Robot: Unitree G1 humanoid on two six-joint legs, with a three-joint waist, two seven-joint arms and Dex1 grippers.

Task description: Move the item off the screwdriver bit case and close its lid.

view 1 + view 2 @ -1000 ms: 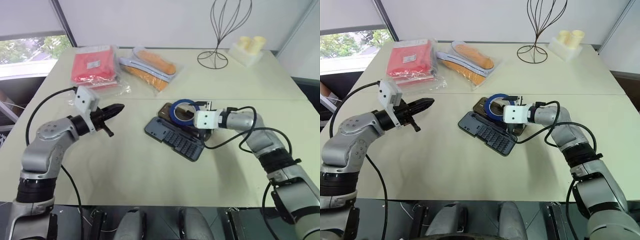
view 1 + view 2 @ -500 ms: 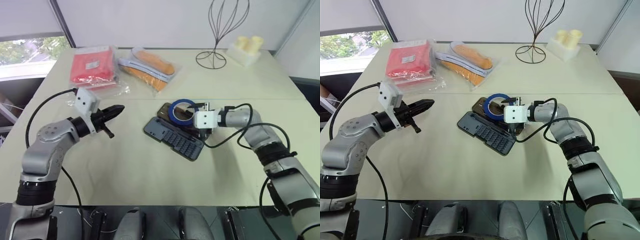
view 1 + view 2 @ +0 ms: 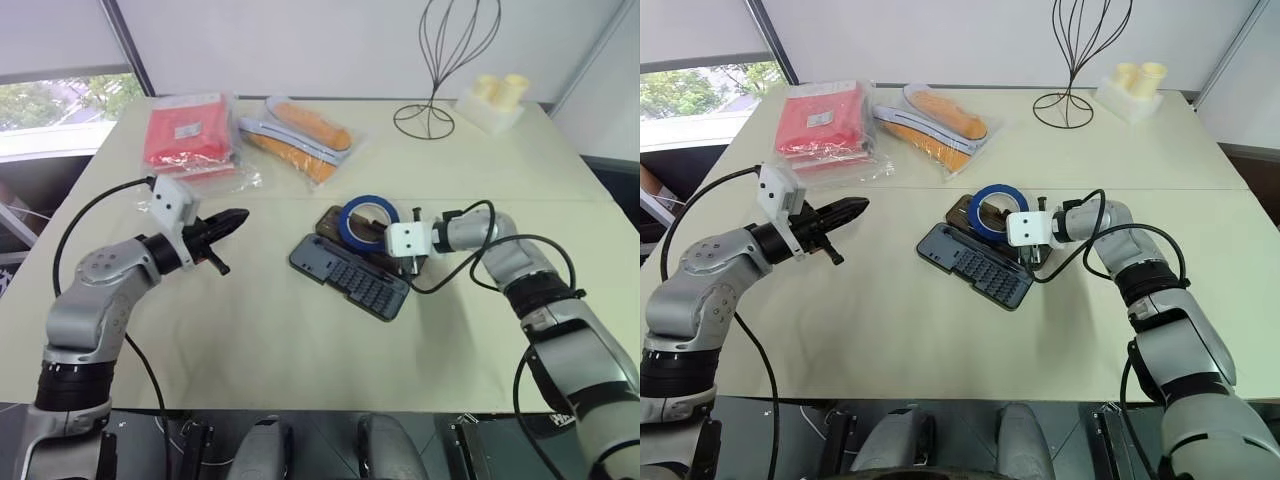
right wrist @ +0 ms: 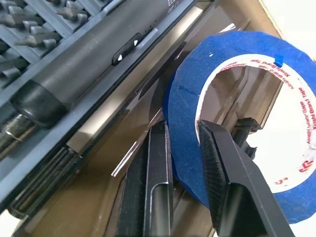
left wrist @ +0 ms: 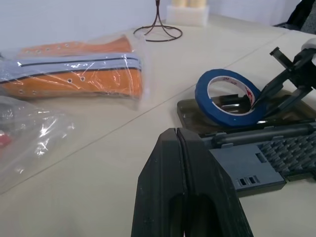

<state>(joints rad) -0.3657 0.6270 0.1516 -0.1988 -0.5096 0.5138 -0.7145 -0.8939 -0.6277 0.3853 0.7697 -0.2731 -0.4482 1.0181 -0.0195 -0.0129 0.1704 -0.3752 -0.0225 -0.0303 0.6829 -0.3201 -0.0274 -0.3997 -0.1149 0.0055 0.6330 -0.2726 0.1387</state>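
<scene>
The blue roll of tape (image 3: 367, 222) rests tilted on the smoky brown lid (image 5: 196, 115), which lies open flat behind the dark grey-blue tray of the screwdriver bit case (image 3: 352, 279) at mid-table. My right gripper (image 4: 182, 131) reaches in from the right and is shut on the tape's rim, one finger inside the ring and one against its outer wall. My left gripper (image 3: 238, 216) hovers over the table well to the left of the case, shut and holding nothing.
At the back left lie a red plastic-wrapped packet (image 3: 184, 131) and orange shoes in a clear bag (image 3: 300, 132). A black wire stand (image 3: 438, 70) and a white block with pale yellow cylinders (image 3: 494, 100) stand at the back right.
My right gripper's fingers have closed from wide open onto the tape's rim. The left arm has stayed still.
</scene>
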